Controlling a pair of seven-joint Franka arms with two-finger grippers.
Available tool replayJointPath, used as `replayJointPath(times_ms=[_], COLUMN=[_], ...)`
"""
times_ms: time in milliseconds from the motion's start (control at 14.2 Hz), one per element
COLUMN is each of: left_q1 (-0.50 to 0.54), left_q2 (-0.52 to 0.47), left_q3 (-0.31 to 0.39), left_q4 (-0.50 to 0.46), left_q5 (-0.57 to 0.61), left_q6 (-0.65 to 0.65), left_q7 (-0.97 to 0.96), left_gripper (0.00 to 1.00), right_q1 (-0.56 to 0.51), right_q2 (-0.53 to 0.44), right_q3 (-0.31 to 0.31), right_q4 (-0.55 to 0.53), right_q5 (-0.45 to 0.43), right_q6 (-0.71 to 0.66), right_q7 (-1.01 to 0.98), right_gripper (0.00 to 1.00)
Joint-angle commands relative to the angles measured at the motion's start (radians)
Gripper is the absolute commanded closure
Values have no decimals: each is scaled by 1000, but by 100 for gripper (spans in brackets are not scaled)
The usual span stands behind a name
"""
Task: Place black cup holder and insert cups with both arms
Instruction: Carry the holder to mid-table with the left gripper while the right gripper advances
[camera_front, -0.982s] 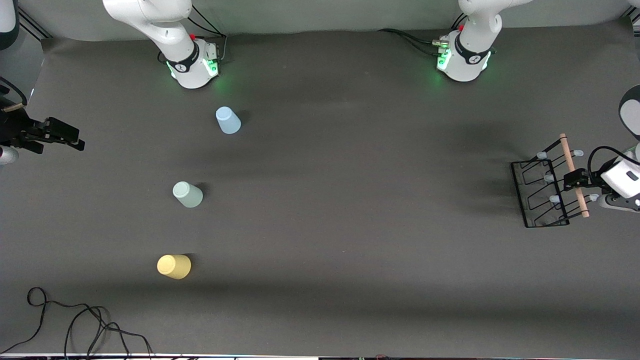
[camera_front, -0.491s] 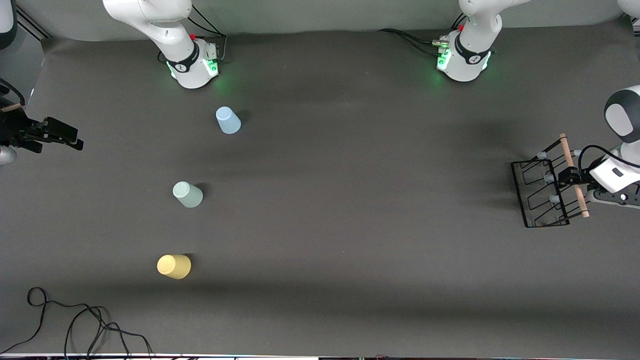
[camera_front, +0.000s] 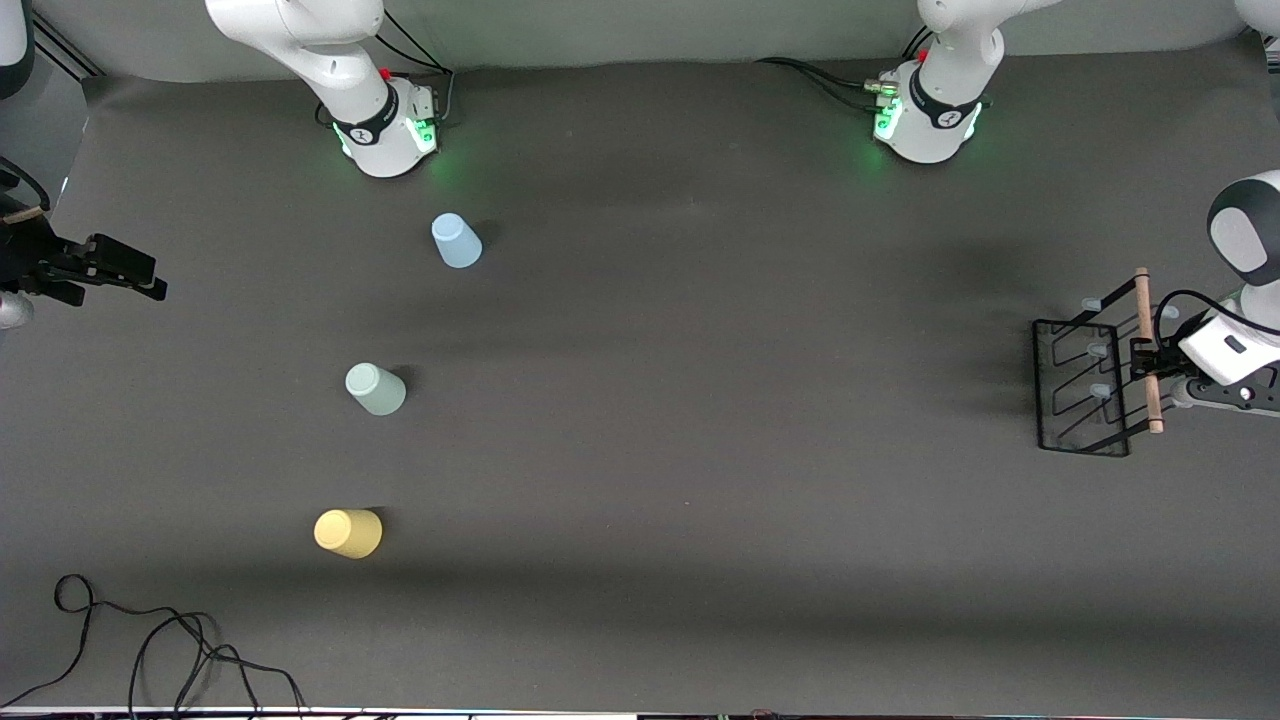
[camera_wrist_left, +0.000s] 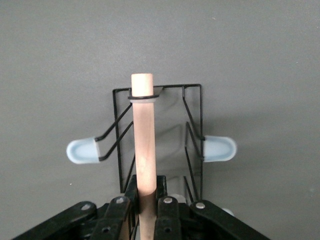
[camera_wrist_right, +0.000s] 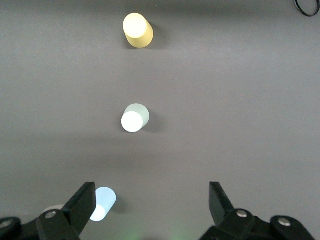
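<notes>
Rack (camera_front: 1085, 388) at frame right is only just pinched by its rod (camera_front: 1147, 350) in the left end effector (camera_front: 1150, 358), while the right end effector (camera_front: 120, 270) waits spread and all three cups (camera_front: 376, 388) stand unplaced.

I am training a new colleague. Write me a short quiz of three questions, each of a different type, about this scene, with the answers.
1. True or false: the left gripper is shut on the wooden rod handle of the black cup holder.
2. Which cup stands nearest the front camera? A) light blue cup B) pale green cup C) yellow cup
3. Fill in: the right gripper waits at the right arm's end of the table with its fingers ____.

Key: 1 true; 2 C; 3 open.
</notes>
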Motion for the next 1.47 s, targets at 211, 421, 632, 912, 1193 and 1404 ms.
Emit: replayJointPath(times_ms=[211,421,632,912,1193,1404], left_q1=[-42,-168,-317,-499,-697,-829], left_q2=[-33,-25,-17,55,162,272], left_q3=[-36,-39,-39,-44,-44,-44], left_q4=[169,311,384,495,605,717], left_q5=[-103,-103,-105,-108,-106,-106], left_q6=[-254,-421,-474,-490,-484,-474], left_q7=[-67,-274,-484,-674,-917,-1063], left_gripper=[100,100,100,100,100,100], right_q1=[5,5,4,8,7,8], right_q2=[1,1,2,5,5,5], right_q3=[-1,-1,-1,-1,1,-1], right_q4=[23,30,41,41,38,33], right_q5=[13,13,13,7,6,6], right_q6=[-11,-11,-11,-11,-11,-7], right_q7=[9,9,15,15,17,17], right_gripper=[0,0,0,0,0,0])
